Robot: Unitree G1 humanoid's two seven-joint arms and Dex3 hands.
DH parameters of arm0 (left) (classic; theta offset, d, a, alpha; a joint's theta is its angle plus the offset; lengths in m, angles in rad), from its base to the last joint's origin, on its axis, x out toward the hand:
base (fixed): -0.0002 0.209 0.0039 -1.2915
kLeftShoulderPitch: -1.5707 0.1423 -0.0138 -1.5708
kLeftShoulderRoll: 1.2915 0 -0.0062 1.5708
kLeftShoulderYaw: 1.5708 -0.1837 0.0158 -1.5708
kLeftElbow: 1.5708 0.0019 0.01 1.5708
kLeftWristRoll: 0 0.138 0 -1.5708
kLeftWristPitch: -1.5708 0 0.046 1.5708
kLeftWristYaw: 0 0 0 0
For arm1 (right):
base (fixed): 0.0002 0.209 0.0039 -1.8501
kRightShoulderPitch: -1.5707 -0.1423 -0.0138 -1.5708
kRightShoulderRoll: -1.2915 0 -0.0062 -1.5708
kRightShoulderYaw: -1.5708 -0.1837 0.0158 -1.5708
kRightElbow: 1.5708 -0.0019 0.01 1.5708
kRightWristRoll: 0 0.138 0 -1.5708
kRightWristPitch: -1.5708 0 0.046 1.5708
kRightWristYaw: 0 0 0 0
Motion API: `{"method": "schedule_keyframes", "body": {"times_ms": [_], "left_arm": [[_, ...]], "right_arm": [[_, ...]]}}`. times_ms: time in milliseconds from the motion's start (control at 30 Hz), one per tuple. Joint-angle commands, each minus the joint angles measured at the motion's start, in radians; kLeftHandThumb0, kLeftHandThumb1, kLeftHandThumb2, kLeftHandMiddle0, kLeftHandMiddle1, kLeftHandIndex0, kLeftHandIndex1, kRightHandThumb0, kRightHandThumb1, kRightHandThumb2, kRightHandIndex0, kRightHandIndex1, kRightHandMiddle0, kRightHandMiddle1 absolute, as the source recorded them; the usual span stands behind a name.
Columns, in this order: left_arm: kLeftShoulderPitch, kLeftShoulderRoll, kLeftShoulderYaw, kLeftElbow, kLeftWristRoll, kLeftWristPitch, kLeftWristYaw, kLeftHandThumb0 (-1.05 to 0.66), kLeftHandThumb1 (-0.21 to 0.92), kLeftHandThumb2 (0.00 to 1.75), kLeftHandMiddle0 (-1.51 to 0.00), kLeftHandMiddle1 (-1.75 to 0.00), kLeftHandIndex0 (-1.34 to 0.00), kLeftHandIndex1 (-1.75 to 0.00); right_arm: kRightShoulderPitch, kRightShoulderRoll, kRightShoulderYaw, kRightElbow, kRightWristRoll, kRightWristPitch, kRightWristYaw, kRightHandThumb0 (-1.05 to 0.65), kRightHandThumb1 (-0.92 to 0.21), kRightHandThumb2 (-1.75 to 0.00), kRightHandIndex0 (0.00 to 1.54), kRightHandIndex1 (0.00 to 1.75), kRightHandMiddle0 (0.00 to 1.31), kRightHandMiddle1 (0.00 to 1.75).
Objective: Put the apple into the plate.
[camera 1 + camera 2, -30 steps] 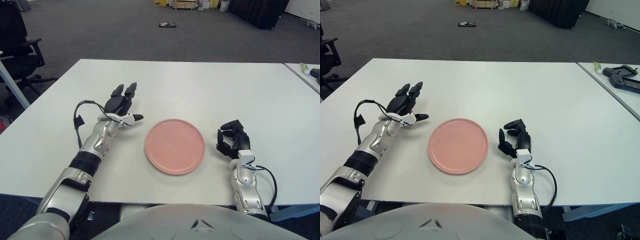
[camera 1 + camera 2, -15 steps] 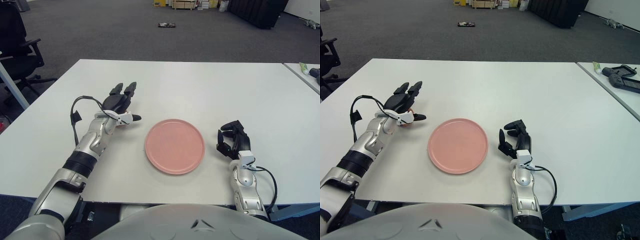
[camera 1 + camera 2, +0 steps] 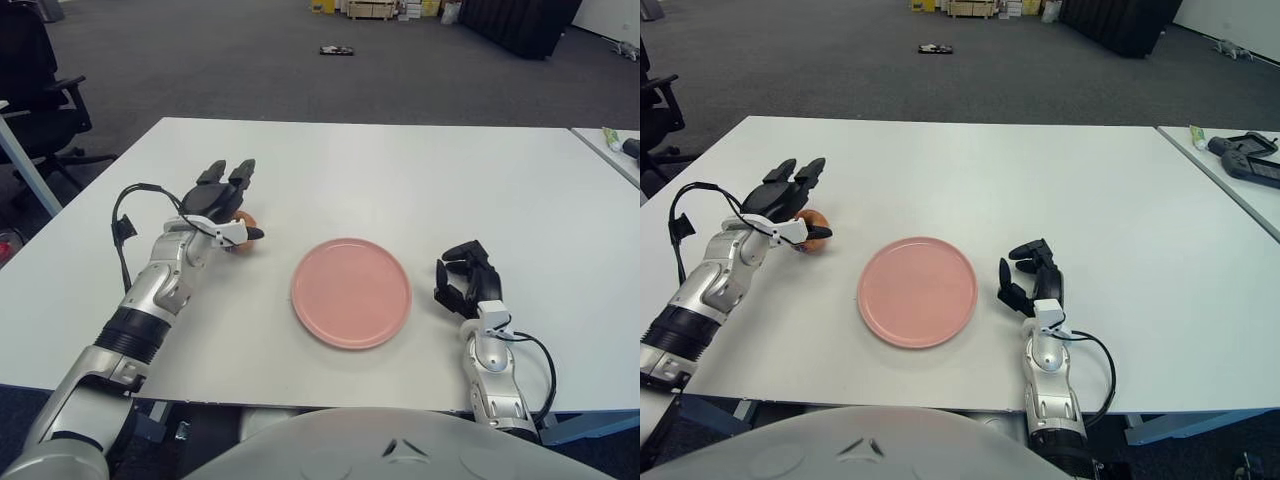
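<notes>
Where the apple lies, to the left of the pink plate on the white bench, you see it mostly covered by your left hand. That hand sits over the fruit with its dark fingers spread and pointing away from you, its thumb tip just beside the apple; whether any finger touches the fruit cannot be told. The plate holds nothing and lies flat between your two hands, apart from the apple. Your right hand rests on the bench just right of the plate, its fingers curled inward around nothing. An office chair stands off the bench's far left corner.
</notes>
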Motion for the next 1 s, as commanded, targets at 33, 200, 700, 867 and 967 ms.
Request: {"method": "schedule_keyframes", "body": {"times_ms": [33, 200, 700, 867, 967], "left_arm": [[-0.002, 0.015, 0.012, -0.011, -0.014, 0.035, -0.064, -1.05, 0.73, 0.29, 0.00, 0.00, 0.00, 0.00], [-0.008, 0.032, 0.010, 0.003, -0.025, 0.046, -0.112, -1.05, 0.74, 0.29, 0.00, 0.00, 0.00, 0.00], [-0.124, 0.042, -0.066, 0.289, 0.007, -0.041, -0.096, -1.03, 0.77, 0.30, 0.00, 0.00, 0.00, 0.00], [-0.152, 0.033, -0.087, 0.376, 0.006, -0.080, -0.071, -1.02, 0.78, 0.30, 0.00, 0.00, 0.00, 0.00], [-0.167, 0.027, -0.099, 0.426, 0.004, -0.102, -0.056, -1.00, 0.78, 0.30, 0.00, 0.00, 0.00, 0.00]], "right_arm": [[-0.012, 0.000, -0.003, 0.017, 0.009, -0.008, 0.002, -0.39, -0.63, -0.93, 0.68, 1.73, 0.38, 1.75], [-0.012, 0.001, -0.004, 0.018, 0.010, -0.012, 0.003, -0.39, -0.63, -0.93, 0.69, 1.73, 0.38, 1.75], [-0.001, 0.004, -0.002, 0.011, -0.007, -0.023, -0.020, -0.39, -0.63, -0.92, 0.68, 1.73, 0.37, 1.75], [0.002, 0.004, -0.003, 0.006, -0.009, -0.016, -0.025, -0.39, -0.63, -0.92, 0.68, 1.73, 0.38, 1.75], [0.003, 0.003, -0.004, 0.004, -0.008, -0.012, -0.027, -0.39, -0.63, -0.93, 0.69, 1.74, 0.38, 1.75]]}}
